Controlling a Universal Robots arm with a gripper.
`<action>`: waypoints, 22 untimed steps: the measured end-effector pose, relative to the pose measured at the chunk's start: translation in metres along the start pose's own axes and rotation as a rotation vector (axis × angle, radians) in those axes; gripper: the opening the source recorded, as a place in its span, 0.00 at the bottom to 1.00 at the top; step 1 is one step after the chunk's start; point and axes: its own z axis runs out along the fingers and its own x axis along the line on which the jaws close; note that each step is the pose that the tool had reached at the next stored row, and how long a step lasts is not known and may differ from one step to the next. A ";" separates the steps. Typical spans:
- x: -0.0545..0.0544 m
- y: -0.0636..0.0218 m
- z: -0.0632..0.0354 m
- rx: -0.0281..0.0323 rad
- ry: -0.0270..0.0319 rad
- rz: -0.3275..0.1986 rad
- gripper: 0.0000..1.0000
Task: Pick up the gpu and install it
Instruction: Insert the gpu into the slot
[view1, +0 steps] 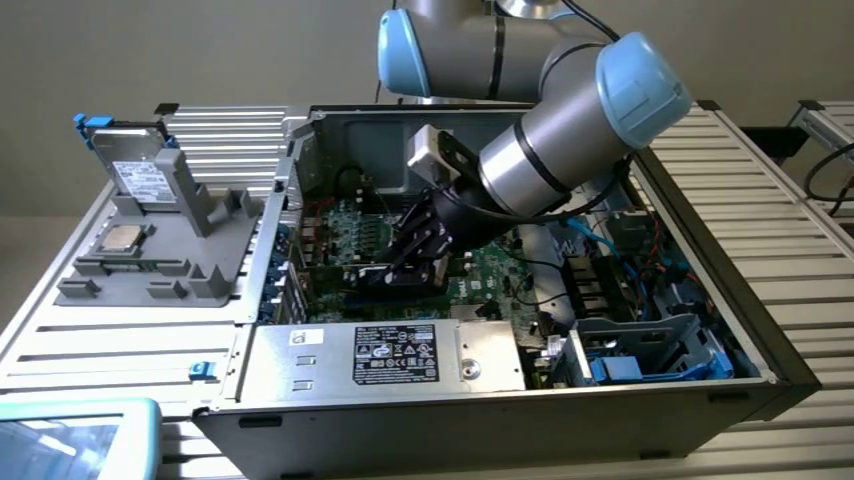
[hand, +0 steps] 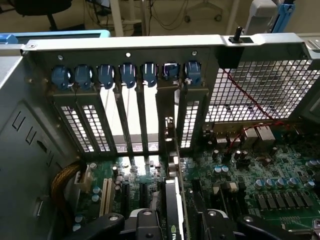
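In the case (view1: 467, 432), gpu (hand: 173, 210) on edge, lengthwise toward slot covers (hand: 75, 127)

The gpu (hand: 173, 202) stands upright on edge over the motherboard, its silver bracket against the rear slot openings.

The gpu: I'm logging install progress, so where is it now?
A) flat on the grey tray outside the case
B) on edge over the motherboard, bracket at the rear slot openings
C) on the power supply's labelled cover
B: the gpu stands on edge over the motherboard, bracket by the rear slot openings.
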 end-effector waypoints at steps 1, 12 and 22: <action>0.000 0.0000 0.0000 0.0000 0.0000 0.000 0.36; -0.002 0.0046 -0.0050 0.0007 0.0068 0.006 0.36; -0.003 0.0145 -0.0164 0.0000 0.0158 0.014 0.36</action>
